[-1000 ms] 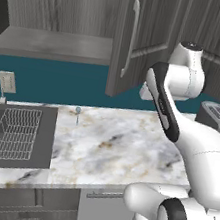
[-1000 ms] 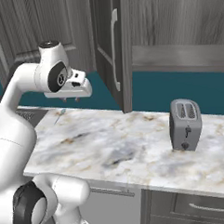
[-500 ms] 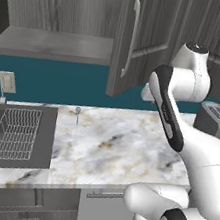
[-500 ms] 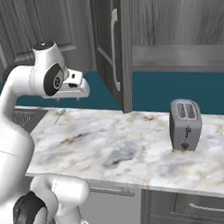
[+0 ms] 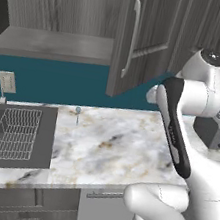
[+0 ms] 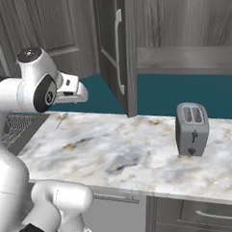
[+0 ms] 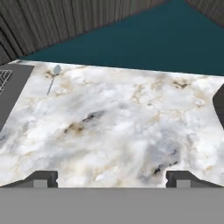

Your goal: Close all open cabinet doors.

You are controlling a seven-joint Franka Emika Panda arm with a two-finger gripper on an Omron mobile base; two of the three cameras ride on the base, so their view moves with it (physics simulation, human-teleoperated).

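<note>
Above the marble counter, at its back edge, one of the cabinet doors stands swung out toward the room, edge-on to the wall and projecting over the worktop. It is a tall grey wood-grain panel with a recessed centre field and a long vertical silver bar handle near its free edge; in the right base view the same door shows its outer face and narrow edge, with the open cabinet shelf beside it. The neighbouring door of the same finish also stands swung open. The gripper hangs over the counter with nothing between its jaws, which stand wide apart; its two dark fingertips rise at the lower corners of the hand view, looking down on bare marble. A small spoon lies near the back edge of the counter, close to the sink with its wire rack at the left end. A grey toaster stands upright toward the right end of the counter, well apart from the open doors.
</note>
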